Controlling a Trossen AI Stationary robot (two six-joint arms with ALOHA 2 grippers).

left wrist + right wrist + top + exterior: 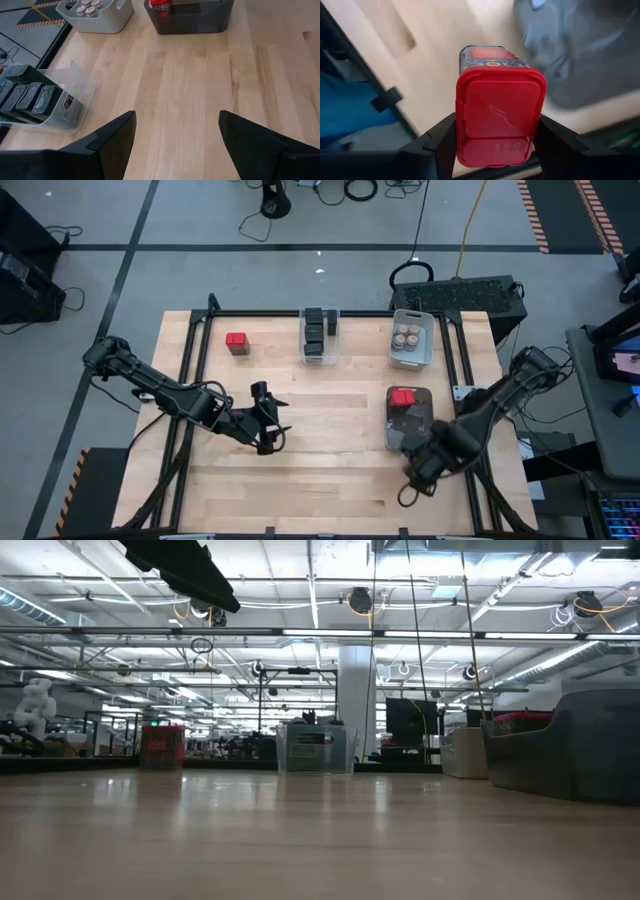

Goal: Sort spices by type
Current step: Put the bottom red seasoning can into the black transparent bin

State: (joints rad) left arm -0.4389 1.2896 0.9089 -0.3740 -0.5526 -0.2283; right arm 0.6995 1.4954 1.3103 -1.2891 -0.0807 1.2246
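Wooden table from above: right hand near the dark bin, its load hidden. Low view cuts off the right hand. Left hand gapes empty. Right wrist: fingers clamp a red tin.

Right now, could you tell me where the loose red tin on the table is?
In the high view, the red tin stands alone at the table's far left, left of the clear bin of dark tins, apart from it.
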